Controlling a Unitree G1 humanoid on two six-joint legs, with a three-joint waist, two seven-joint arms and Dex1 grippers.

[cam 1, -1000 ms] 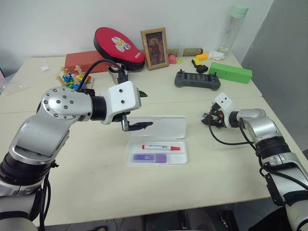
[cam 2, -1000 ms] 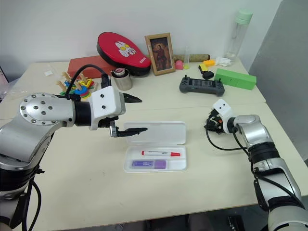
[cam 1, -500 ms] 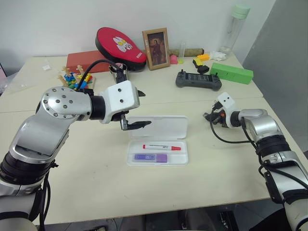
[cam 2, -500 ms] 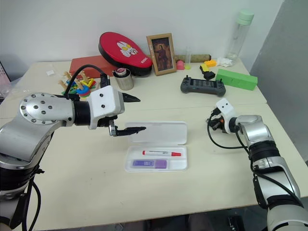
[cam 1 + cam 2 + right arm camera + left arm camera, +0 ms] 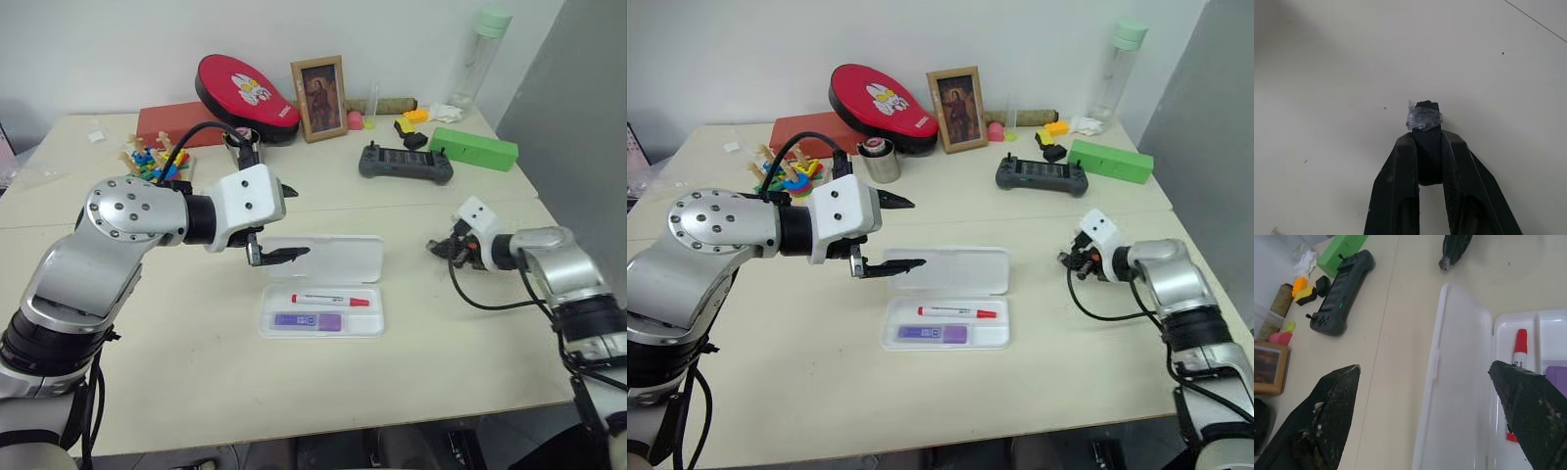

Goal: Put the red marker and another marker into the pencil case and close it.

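Note:
The pencil case (image 5: pixel 364 325) lies open in the middle of the table, its lid (image 5: pixel 338 259) flat behind the tray. In the tray, the red marker (image 5: pixel 330 300) lies along the far compartment and the purple marker (image 5: pixel 307 320) along the near one. My left gripper (image 5: pixel 297 221) hangs open above the lid's left end; in the left wrist view its fingers straddle the lid (image 5: pixel 1459 382) and the red marker (image 5: pixel 1517 357) shows beyond. My right gripper (image 5: pixel 436 246) is shut on a small dark thing, low over bare table to the right of the case, also seen as the right gripper (image 5: pixel 1424 117).
Behind the case lie a dark game controller (image 5: pixel 406 163) and a green box (image 5: pixel 470 148). Along the back stand a picture frame (image 5: pixel 317 98), a red pad (image 5: pixel 243 91), a metal cup (image 5: pixel 881 161), colourful toys (image 5: pixel 152 162) and a tall bottle (image 5: pixel 477 54).
My right arm has drawn back and to the right, away from the case. The left gripper has stayed open over the lid.

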